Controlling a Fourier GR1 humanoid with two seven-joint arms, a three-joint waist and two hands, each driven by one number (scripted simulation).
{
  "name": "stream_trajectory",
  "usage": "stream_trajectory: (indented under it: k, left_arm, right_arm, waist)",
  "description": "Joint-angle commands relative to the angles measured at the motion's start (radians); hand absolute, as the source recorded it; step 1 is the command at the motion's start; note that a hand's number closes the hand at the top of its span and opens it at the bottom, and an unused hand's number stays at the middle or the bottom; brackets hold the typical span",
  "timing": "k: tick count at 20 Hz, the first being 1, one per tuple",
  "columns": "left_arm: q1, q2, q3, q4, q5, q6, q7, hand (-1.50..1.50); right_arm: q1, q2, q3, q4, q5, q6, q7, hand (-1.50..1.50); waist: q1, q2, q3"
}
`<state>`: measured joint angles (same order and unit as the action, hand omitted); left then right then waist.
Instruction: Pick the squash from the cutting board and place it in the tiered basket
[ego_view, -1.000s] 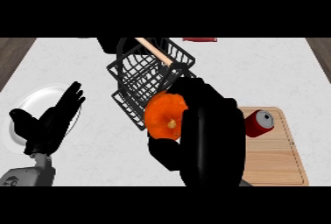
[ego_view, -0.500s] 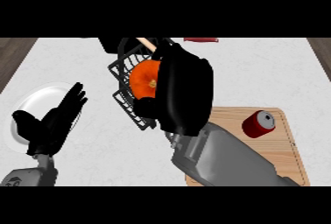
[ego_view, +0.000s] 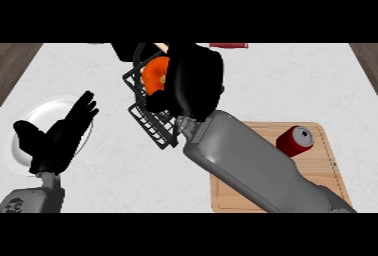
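At the near left edge of the counter (ego_view: 310, 85) the left hand (ego_view: 59, 137) rests with straight, spread fingers pointing up, over a white plate (ego_view: 37, 117). On the near right lies the cutting board (ego_view: 325, 170) with a red can (ego_view: 295, 141) standing upright (nothing touches it). Farther, near the far edge, the right hand (ego_view: 193, 80) is over the black tiered basket (ego_view: 151, 125), its fingers curled around the orange squash (ego_view: 155, 75). The squash is above the basket's upper part; most of it is hidden, so I cannot tell its long axis.
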<state>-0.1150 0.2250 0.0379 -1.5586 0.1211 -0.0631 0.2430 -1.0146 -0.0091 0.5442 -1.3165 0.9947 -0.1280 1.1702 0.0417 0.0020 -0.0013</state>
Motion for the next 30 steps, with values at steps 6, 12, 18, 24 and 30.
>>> stream_trajectory:
  k: [6,12,18,24,30]
  left_arm:
    - [0.012,-0.009,0.003,0.017,-0.007,-0.004,-0.020,0.00]
    - [0.009,0.002,0.007,0.019,-0.006,-0.024,-0.037,0.00]
    - [0.035,-0.026,-0.023,0.004,-0.031,-0.009,-0.038,0.00]
    - [0.040,-0.008,-0.006,-0.005,-0.008,-0.032,-0.024,0.00]
    - [-0.007,-0.010,0.010,0.005,-0.029,0.009,0.001,0.00]
  right_arm:
    - [-0.064,0.009,-0.026,0.255,0.071,-0.233,0.062,1.50]
    - [-0.116,0.009,-0.030,0.332,0.052,-0.405,0.080,-1.50]
    - [-0.180,0.009,-0.040,0.442,0.019,-0.468,0.038,-1.50]
    - [-0.164,0.009,-0.095,0.398,-0.028,-0.653,0.022,-1.50]
    - [-0.090,0.009,-0.151,0.303,-0.032,-0.859,-0.005,-1.50]
  waist:
    - [-0.008,0.004,0.000]
    - [0.019,0.009,0.000]
    - [0.019,0.007,0.000]
    - [0.019,0.005,0.000]
    - [-0.013,-0.001,0.001]
